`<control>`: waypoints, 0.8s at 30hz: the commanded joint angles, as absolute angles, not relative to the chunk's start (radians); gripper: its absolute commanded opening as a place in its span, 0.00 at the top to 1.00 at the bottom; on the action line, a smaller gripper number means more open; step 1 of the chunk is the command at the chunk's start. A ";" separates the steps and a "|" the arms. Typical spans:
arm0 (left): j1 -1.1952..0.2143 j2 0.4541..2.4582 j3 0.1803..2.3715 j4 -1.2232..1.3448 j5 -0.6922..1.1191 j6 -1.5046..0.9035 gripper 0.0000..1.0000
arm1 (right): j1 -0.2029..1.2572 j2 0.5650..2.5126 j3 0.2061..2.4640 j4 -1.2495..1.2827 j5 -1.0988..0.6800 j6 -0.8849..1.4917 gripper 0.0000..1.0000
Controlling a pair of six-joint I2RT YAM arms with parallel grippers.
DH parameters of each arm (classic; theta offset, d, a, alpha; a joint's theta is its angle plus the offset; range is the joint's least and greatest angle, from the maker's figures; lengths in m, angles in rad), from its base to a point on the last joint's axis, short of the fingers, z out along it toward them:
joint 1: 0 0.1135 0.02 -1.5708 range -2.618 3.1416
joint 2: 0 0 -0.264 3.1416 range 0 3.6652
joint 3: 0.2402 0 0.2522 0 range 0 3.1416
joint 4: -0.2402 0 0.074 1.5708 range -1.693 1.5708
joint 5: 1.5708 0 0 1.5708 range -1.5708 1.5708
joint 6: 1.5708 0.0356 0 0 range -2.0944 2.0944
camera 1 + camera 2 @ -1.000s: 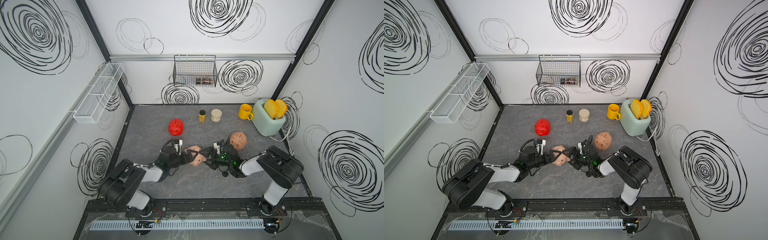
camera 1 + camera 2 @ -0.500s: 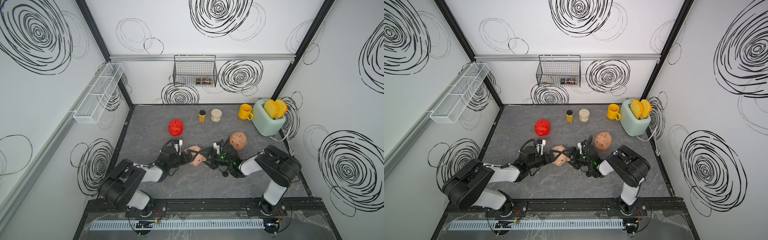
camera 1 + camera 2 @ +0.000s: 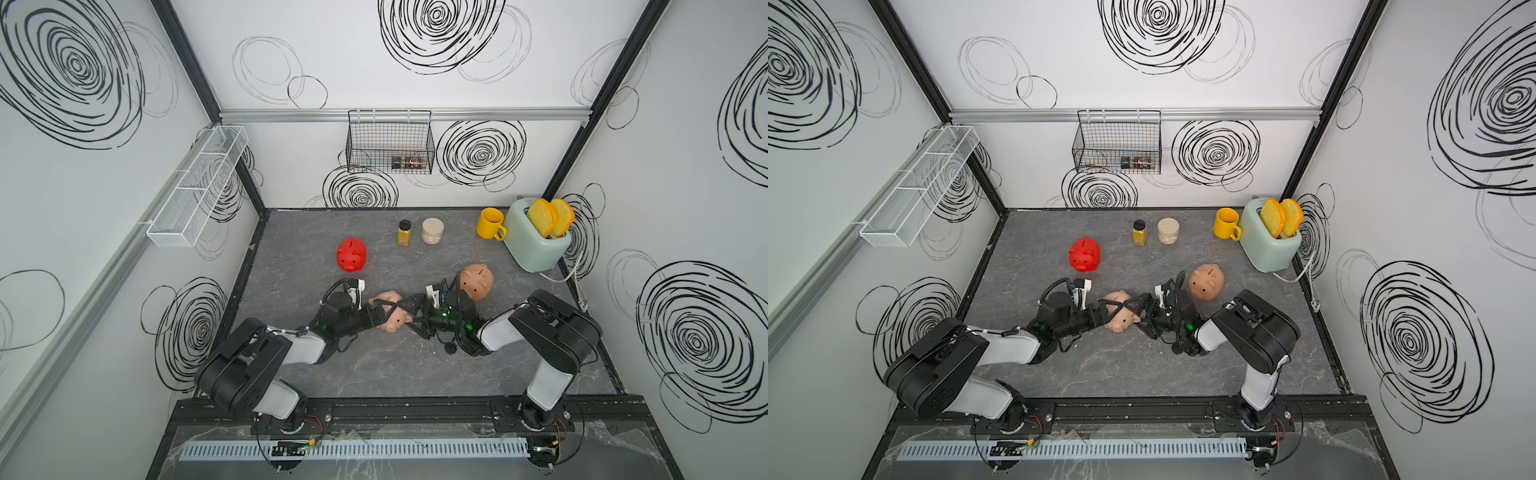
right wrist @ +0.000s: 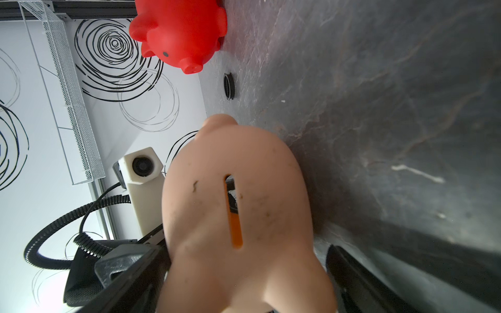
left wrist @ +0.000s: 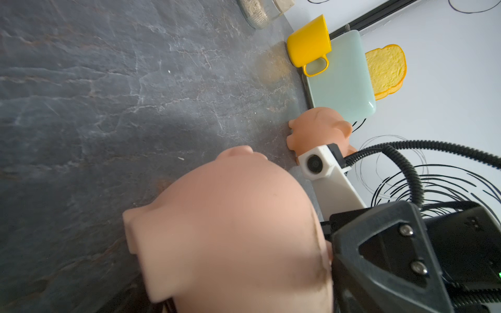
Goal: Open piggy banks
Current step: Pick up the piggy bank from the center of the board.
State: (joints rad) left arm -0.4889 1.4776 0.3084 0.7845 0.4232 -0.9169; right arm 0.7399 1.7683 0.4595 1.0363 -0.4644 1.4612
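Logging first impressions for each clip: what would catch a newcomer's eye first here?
Both arms meet mid-table at the pale pink piggy bank, which lies on its side. The left hand appears to grip it, while the right hand has its jaws standing wide at the other end. The bright red piggy bank stands alone farther back on the left, and the peach-tan piggy bank stands just behind the right arm's wrist.

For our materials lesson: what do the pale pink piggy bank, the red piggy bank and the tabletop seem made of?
The pale pink piggy bank: probably moulded plastic, satin, with dark scuffs. The red piggy bank: matte to satin plastic, showing only a soft sheen. The tabletop: matte grey veined stone look, possibly laminate.
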 commanded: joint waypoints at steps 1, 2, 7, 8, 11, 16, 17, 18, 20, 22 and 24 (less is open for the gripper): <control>-0.490 1.506 0.299 0.727 0.437 -0.923 0.04 | 0.748 1.776 0.467 1.091 -0.495 1.450 0.05; -0.489 1.506 0.299 0.727 0.436 -0.923 0.04 | 0.749 1.777 0.465 1.093 -0.497 1.450 0.05; -0.489 1.509 0.298 0.729 0.436 -0.923 0.04 | 0.750 1.776 0.457 1.104 -0.499 1.450 0.05; -0.490 1.509 0.298 0.729 0.437 -0.923 0.04 | 0.751 1.776 0.454 1.106 -0.499 1.451 0.05; -0.489 1.510 0.298 0.729 0.437 -0.923 0.04 | 0.752 1.771 0.444 1.114 -0.496 1.451 0.05; -0.489 1.510 0.299 0.727 0.436 -0.923 0.04 | 0.752 1.761 0.430 1.113 -0.493 1.449 0.06; -0.489 1.513 0.299 0.728 0.437 -0.923 0.04 | 0.752 1.760 0.428 1.113 -0.492 1.449 0.06; -0.490 1.513 0.299 0.729 0.437 -0.923 0.04 | 0.752 1.758 0.427 1.112 -0.492 1.449 0.05; -0.489 1.513 0.299 0.730 0.437 -0.923 0.04 | 0.752 1.756 0.424 1.111 -0.489 1.445 0.06; -0.490 1.513 0.298 0.729 0.437 -0.923 0.04 | 0.752 1.757 0.424 1.112 -0.491 1.443 0.06; -0.489 1.511 0.298 0.729 0.437 -0.923 0.04 | 0.752 1.759 0.426 1.113 -0.493 1.439 0.06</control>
State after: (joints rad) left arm -0.4889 1.4830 0.3084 0.7921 0.4267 -0.9165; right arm 0.7441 1.7683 0.4358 1.0721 -0.4709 1.4528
